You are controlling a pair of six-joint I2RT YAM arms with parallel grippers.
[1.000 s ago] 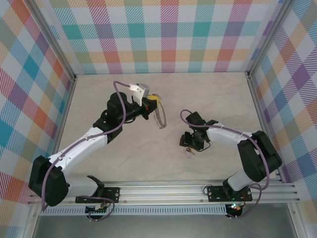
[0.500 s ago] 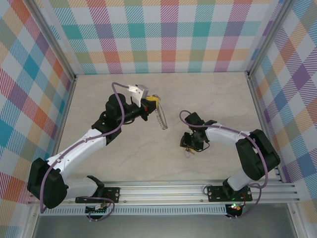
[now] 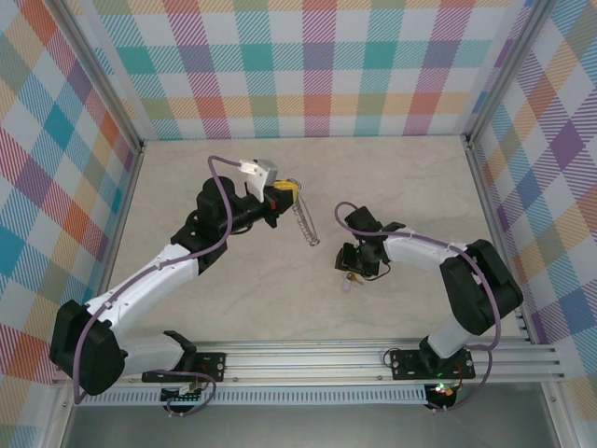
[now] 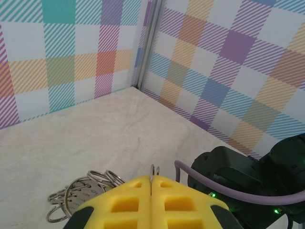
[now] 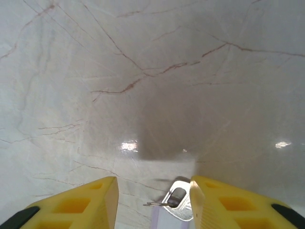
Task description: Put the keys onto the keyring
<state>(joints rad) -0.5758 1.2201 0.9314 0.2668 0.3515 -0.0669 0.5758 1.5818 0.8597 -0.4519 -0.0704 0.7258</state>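
Observation:
The keyring (image 3: 305, 224) is a grey metal ring edged with small wire loops. It hangs tilted above the table from my left gripper (image 3: 284, 192), which is shut on its rim. In the left wrist view the thin ring wire (image 4: 152, 172) sticks up between the closed yellow fingers (image 4: 128, 200), and the loops (image 4: 78, 191) bunch at lower left. The tiny key (image 3: 349, 283) lies on the table under my right gripper (image 3: 355, 265). In the right wrist view the key (image 5: 178, 206), silver eyelet and lilac body, lies close to the right finger (image 5: 214, 200) of the open right gripper (image 5: 153, 191).
The marble-patterned tabletop (image 3: 401, 196) is fenced by plaid walls and aluminium posts (image 3: 478, 187). The right arm's black body and purple cable (image 4: 238, 176) sit close in front of the left gripper.
The left gripper has held the keyring almost in place. The right gripper has shifted a little left and back over the key.

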